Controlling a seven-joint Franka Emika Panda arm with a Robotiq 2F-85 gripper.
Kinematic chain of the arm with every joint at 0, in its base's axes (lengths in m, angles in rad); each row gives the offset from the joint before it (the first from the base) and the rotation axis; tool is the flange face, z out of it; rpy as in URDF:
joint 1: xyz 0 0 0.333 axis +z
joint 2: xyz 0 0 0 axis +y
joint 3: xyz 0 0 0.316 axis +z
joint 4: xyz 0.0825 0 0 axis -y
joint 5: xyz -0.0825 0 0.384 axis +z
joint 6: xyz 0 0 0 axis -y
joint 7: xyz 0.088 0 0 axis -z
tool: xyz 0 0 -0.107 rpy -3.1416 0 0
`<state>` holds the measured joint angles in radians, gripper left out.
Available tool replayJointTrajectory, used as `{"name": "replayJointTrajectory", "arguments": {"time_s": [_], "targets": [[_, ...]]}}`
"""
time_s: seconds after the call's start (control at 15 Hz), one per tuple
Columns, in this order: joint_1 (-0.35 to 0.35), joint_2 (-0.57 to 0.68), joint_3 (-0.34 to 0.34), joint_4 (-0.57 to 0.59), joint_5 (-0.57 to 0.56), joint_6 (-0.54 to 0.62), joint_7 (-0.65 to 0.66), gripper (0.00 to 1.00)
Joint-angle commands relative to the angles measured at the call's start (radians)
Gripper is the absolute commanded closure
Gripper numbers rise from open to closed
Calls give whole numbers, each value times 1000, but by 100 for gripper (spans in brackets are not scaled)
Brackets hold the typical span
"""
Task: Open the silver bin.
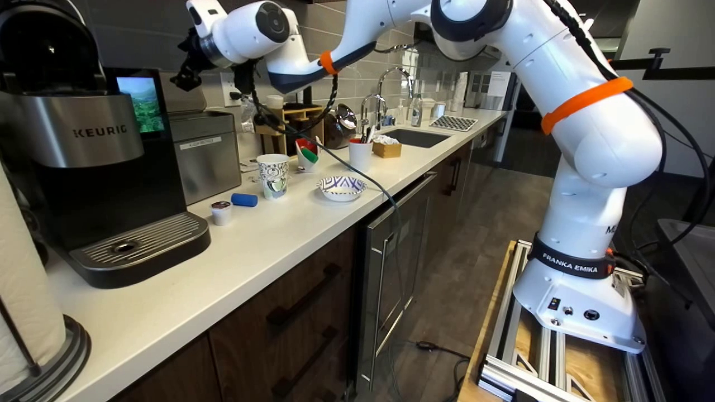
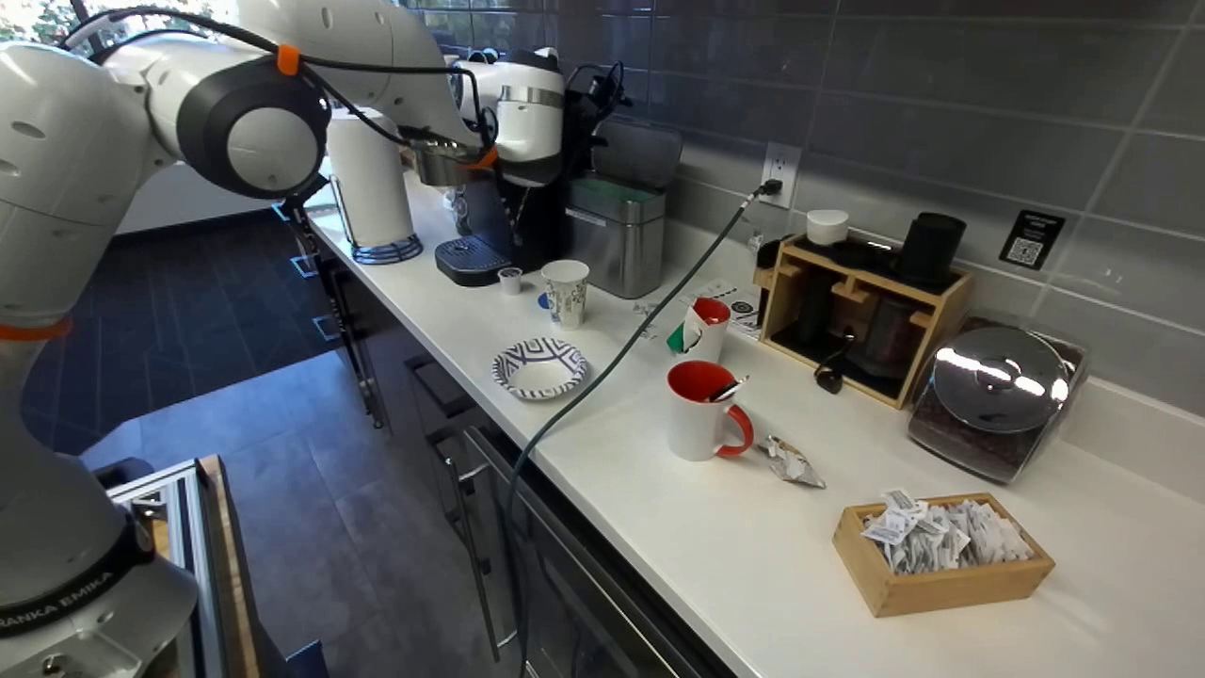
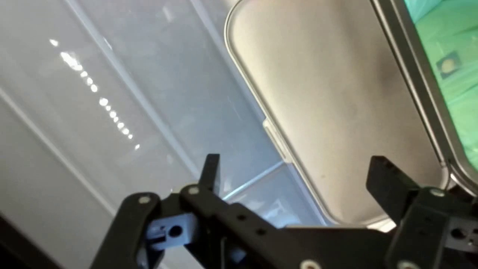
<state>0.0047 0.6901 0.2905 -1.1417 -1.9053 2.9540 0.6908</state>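
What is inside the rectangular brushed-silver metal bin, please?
Inside the silver bin, the wrist view shows a creased green plastic-looking liner and a small dark square with a pale round centre. The bin's floor and anything beneath the liner are covered.

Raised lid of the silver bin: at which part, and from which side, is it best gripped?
I would pinch the small tab midway along the lid's free edge, coming from above: the lid stands up from the open silver bin, so this edge is uppermost.
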Motion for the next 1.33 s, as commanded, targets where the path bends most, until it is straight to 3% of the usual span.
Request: {"name": "replayJointTrajectory", "arguments": {"time_s": [0.0, 0.13, 0.4, 0.47, 0.53, 0.6, 0.73, 0.93, 1.07, 1.27], "targets": [[-57, -66, 39, 5, -276, 151, 274, 0], [-104, -76, 116, 48, -435, 182, 404, 0], [-244, -41, 430, 138, -749, 169, 507, 0], [-285, -24, 505, 135, -625, 168, 355, 0], [-322, -54, 534, 74, -631, 158, 412, 0], [-262, -64, 447, 106, -617, 159, 416, 0], [-299, -64, 505, 94, -617, 159, 414, 0], [-308, -58, 512, 87, -617, 159, 414, 0], [-307, -140, 402, -27, -506, 251, 350, 0], [-337, -221, 344, -158, -464, 391, 390, 0]]}}
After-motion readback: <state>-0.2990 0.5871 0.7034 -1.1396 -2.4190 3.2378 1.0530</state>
